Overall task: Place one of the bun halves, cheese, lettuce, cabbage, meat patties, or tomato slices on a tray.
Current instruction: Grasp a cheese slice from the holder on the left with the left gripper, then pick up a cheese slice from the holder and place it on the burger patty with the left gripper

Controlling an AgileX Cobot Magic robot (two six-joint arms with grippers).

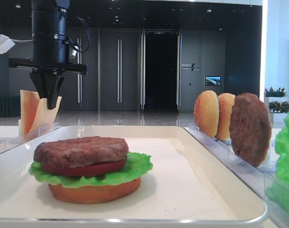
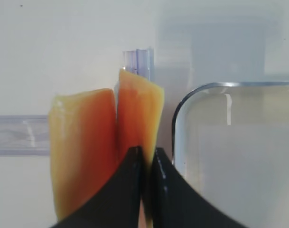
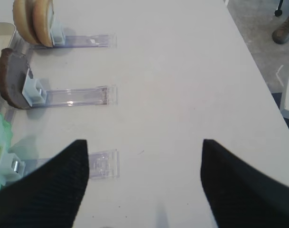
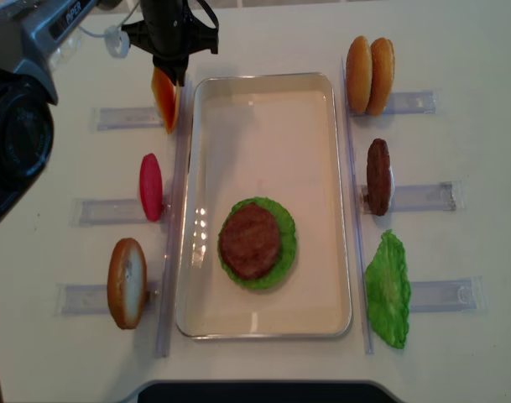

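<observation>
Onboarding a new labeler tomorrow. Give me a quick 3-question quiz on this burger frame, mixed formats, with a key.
1. True or false: the left hand is shut on a cheese slice standing in its rack.
2. Multiple choice: what lies on top of the stack on the tray?
A. a tomato slice
B. a meat patty
C. a bun half
3. Fill in: the right hand is ____ and holds nothing above the table.

Key
1. true: its fingertips pinch the top edge of one slice.
2. B: the patty sits on tomato, lettuce and a bun.
3. open: its fingers stand wide apart.
</observation>
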